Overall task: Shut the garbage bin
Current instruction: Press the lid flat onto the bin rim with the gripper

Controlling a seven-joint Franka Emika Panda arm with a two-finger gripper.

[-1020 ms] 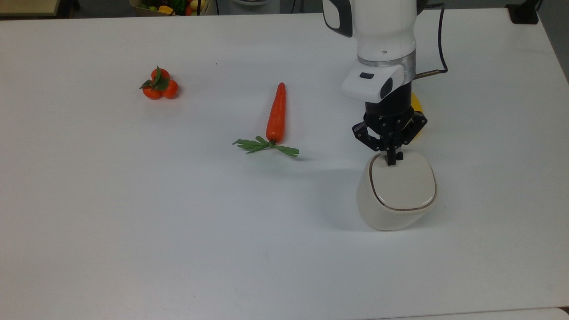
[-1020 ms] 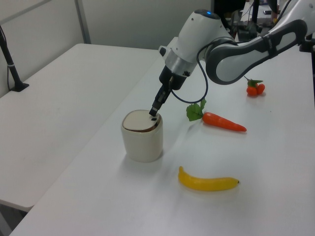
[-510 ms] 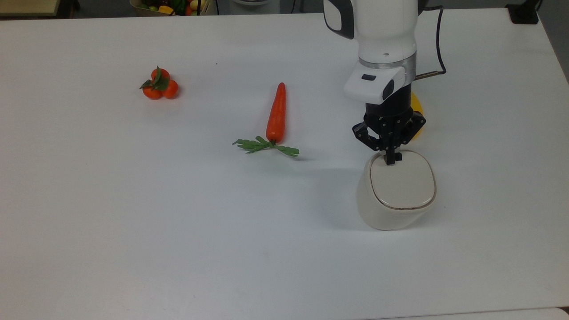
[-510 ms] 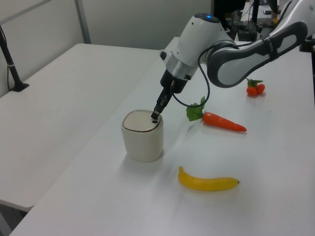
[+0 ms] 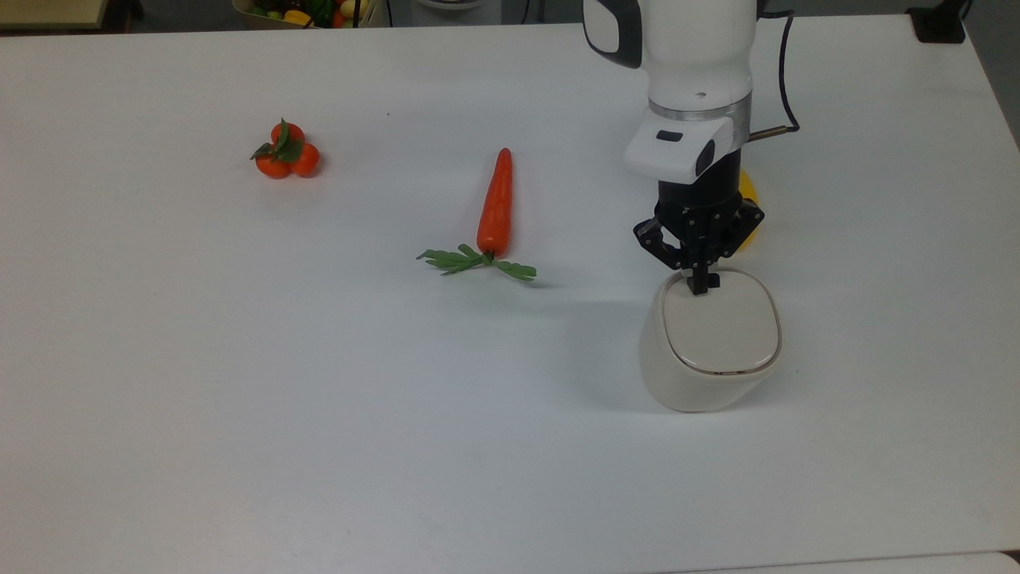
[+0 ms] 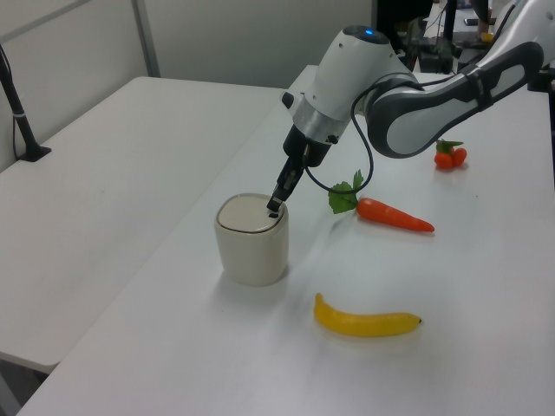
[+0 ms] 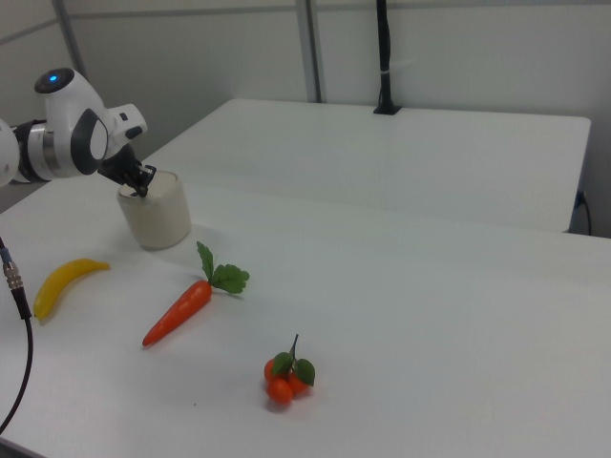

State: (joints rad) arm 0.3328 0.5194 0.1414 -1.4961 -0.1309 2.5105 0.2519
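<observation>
We find the garbage bin (image 5: 709,351) standing upright on the white table (image 5: 239,383), long axis vertical, its lid (image 5: 721,328) lying flat and seated in the rim. In the top view it sits right of the carrot (image 5: 495,203), with the banana (image 6: 368,321) near it in the left view. The lid's black tab sits on the edge toward the arm. The gripper (image 5: 700,287) points down at that edge, fingertips drawn together to a narrow point on or at the tab; we cannot tell whether they pinch it or only press. The tomatoes (image 5: 285,151) lie well apart, at the top view's left.
</observation>
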